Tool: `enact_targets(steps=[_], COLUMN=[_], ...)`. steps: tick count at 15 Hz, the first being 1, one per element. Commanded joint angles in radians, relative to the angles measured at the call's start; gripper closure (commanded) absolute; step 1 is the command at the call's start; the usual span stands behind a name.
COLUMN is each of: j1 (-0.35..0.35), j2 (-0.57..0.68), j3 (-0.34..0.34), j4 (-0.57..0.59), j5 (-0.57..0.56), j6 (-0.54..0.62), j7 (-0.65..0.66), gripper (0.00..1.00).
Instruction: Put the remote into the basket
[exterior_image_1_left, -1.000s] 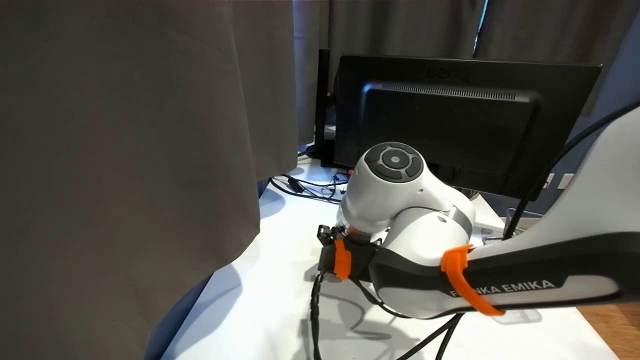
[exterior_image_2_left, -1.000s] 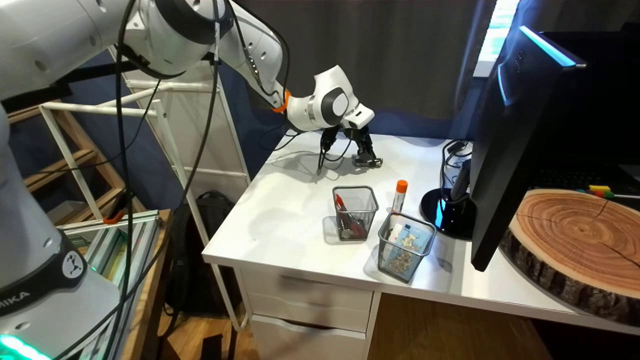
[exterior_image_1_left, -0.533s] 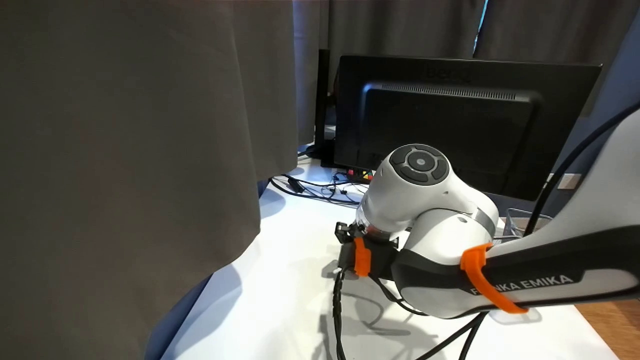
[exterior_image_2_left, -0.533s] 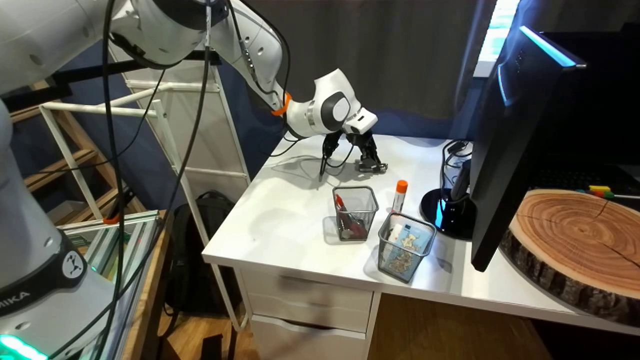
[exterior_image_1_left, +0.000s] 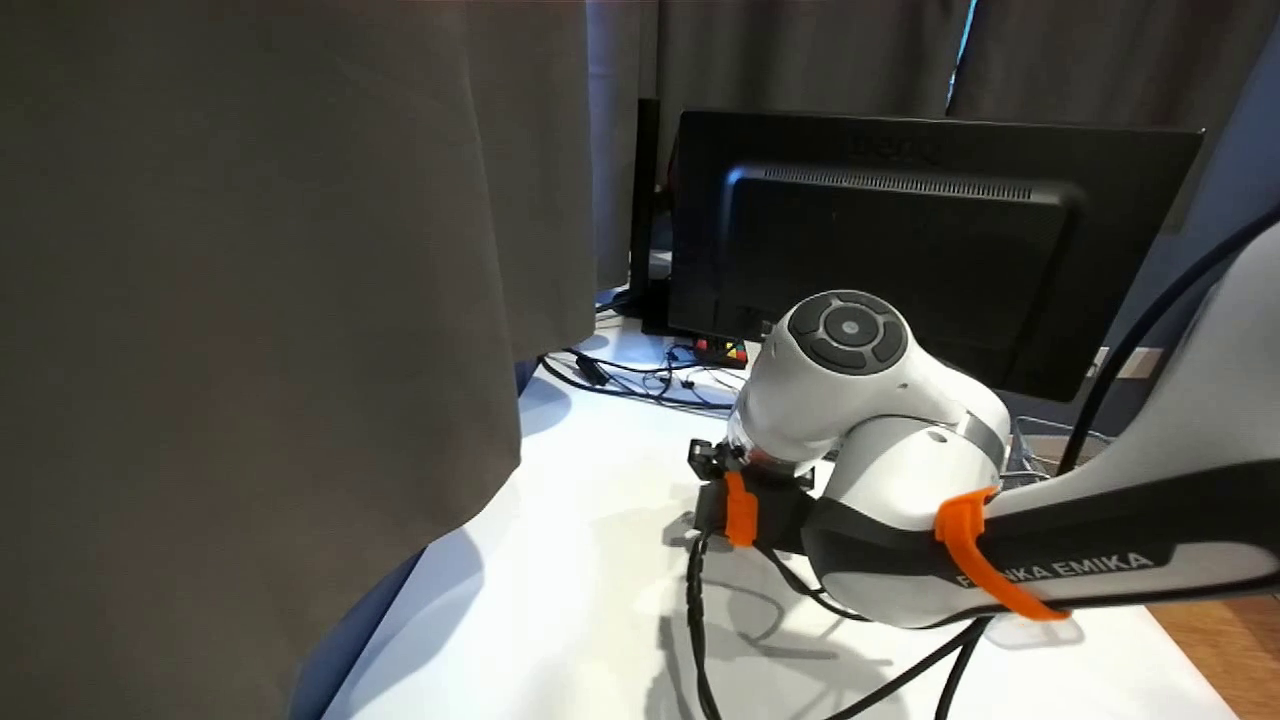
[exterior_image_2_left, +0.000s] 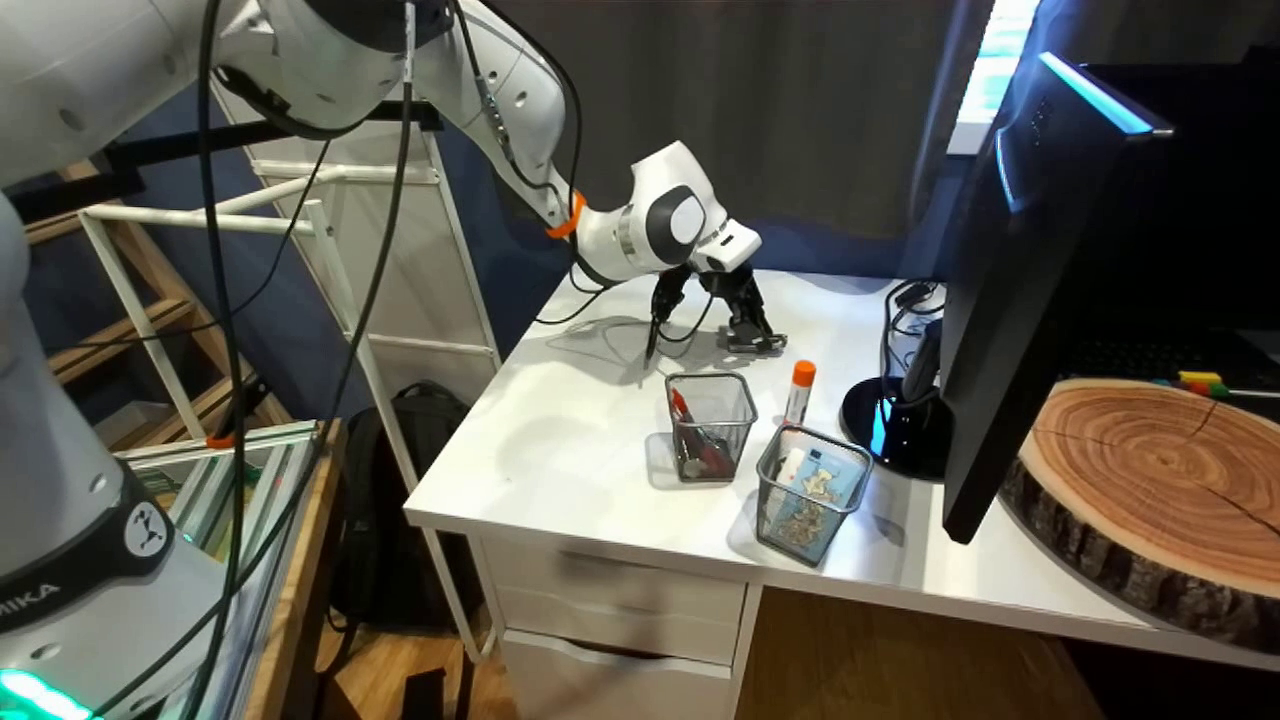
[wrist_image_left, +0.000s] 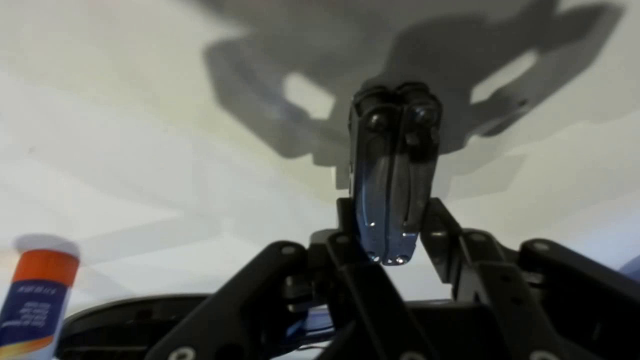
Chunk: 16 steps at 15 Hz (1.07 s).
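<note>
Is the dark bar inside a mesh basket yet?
No, the wrist view shows the gripper clamped on the dark bar, out over the white desk.

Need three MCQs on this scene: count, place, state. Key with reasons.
1. How many grey wire-mesh baskets show? A) one B) two C) four
2. Where's the round brown wood slice? A) between the baskets B) inside a basket C) across the black monitor from the baskets
3. The black hand is: A) closed on a dark metallic oblong bar B) open, empty C) inside a basket

1 B: two separate ones show in an exterior view.
2 C: the monitor stands between them.
3 A: its fingers meet the bar's sides, wrist view.
</note>
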<state>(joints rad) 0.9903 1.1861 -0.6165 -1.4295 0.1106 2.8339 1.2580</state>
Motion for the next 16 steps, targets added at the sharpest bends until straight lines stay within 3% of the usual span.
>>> enact_targets(steps=[1, 4, 6, 9, 12, 14, 16], j1=[0.066, 0.088, 0.071, -0.033, -0.140, -0.235, -0.285], j2=[-0.055, -0.057, -0.081, -0.109, -0.140, -0.186, -0.261], j3=[-0.125, -0.213, -0.214, -0.110, 0.040, 0.170, 0.246], j4=[-0.236, -0.396, -0.495, -0.476, -0.415, -0.386, -0.429], j5=[-0.051, 0.022, 0.080, 0.161, 0.201, 0.197, 0.233], j6=[0.088, 0.243, 0.412, 0.602, 0.750, 0.819, 0.851], j7=[0.094, 0.183, 0.177, 0.090, -0.017, -0.111, -0.228], gripper=[0.88, 0.88, 0.88, 0.88, 0.88, 0.88, 0.88])
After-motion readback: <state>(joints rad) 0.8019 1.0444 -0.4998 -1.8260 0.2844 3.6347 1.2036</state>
